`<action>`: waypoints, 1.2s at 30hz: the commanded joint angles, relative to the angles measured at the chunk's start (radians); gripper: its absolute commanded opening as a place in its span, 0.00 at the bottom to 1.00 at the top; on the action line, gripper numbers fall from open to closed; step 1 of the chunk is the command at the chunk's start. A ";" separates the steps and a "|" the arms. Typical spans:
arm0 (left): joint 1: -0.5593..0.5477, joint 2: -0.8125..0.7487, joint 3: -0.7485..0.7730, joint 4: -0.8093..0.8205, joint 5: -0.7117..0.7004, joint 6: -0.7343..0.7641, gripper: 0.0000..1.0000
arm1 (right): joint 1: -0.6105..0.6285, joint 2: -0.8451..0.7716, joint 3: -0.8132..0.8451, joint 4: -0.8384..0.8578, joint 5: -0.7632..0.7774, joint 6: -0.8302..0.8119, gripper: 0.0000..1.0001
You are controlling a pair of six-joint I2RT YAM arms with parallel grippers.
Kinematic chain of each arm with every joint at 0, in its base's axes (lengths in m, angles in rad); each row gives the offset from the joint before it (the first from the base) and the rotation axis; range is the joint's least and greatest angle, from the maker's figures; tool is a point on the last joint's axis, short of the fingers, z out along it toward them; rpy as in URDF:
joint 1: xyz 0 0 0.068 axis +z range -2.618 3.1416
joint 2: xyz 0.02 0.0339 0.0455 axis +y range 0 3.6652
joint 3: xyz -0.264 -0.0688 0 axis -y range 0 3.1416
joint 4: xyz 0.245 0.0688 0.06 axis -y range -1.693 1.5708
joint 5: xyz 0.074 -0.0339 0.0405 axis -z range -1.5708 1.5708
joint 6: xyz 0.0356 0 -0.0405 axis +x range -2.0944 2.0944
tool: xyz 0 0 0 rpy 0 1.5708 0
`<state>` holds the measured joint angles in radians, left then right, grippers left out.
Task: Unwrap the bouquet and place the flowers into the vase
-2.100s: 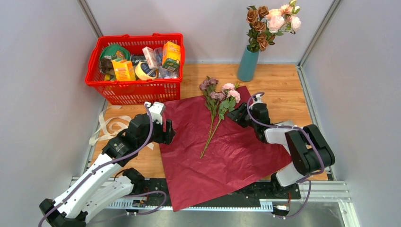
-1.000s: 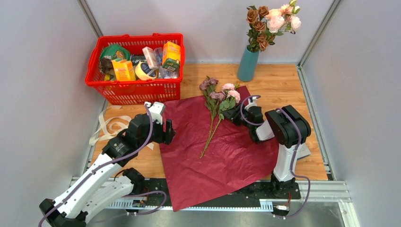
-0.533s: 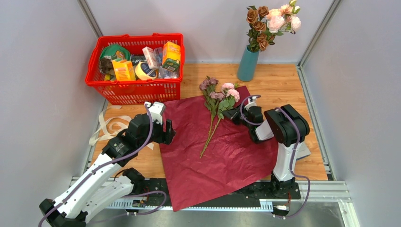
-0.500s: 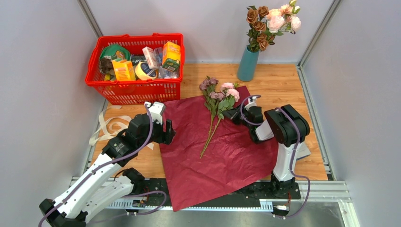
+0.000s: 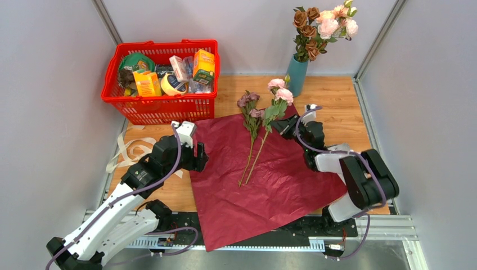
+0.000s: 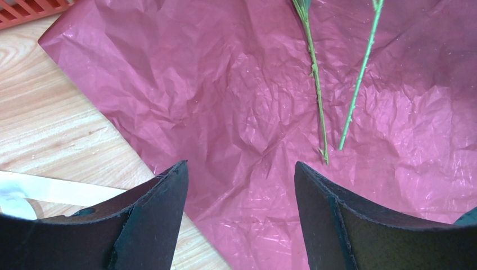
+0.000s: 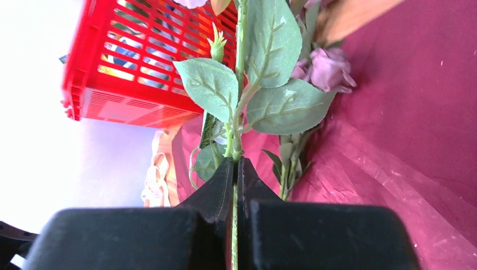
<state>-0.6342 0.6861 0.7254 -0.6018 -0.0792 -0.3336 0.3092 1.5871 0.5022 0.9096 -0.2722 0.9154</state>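
Note:
The bouquet is undone. Its burgundy paper (image 5: 270, 180) lies flat on the table. My right gripper (image 5: 275, 126) (image 7: 236, 164) is shut on the green stem of a pink flower (image 5: 280, 91) (image 7: 241, 84). The bloom end is raised toward the teal vase (image 5: 295, 77), and the stem's tip still rests on the paper. A mauve flower (image 5: 248, 102) (image 7: 329, 67) lies on the paper beside it. The vase holds several brown and pink blooms (image 5: 322, 25). My left gripper (image 5: 200, 158) (image 6: 241, 164) hangs open over the paper's left edge with nothing in it. Both stems (image 6: 316, 84) show ahead of it.
A red basket (image 5: 161, 106) (image 7: 129, 84) full of groceries stands at the back left. The cream ribbon (image 5: 133, 149) (image 6: 45, 188) lies loose on the wood left of the paper. Grey walls close in the table on three sides.
My right gripper closed on the pink flower's stem, then swung its bloom end up and back toward the vase. The left arm and the mauve flower stayed still.

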 commanded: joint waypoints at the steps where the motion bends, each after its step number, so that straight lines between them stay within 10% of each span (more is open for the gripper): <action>1: -0.002 0.001 0.003 0.023 0.006 0.015 0.77 | 0.014 -0.174 0.025 -0.138 0.068 -0.117 0.00; 14: -0.002 -0.008 0.002 0.022 -0.001 0.013 0.77 | 0.034 -0.532 0.208 -0.252 0.407 -0.447 0.00; 36: -0.004 -0.025 0.002 0.025 -0.001 0.015 0.79 | -0.041 -0.274 0.576 0.186 0.576 -1.047 0.00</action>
<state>-0.6342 0.6640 0.7254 -0.6018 -0.0834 -0.3336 0.2893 1.2831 1.0096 0.9833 0.3073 -0.0448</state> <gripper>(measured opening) 0.786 0.015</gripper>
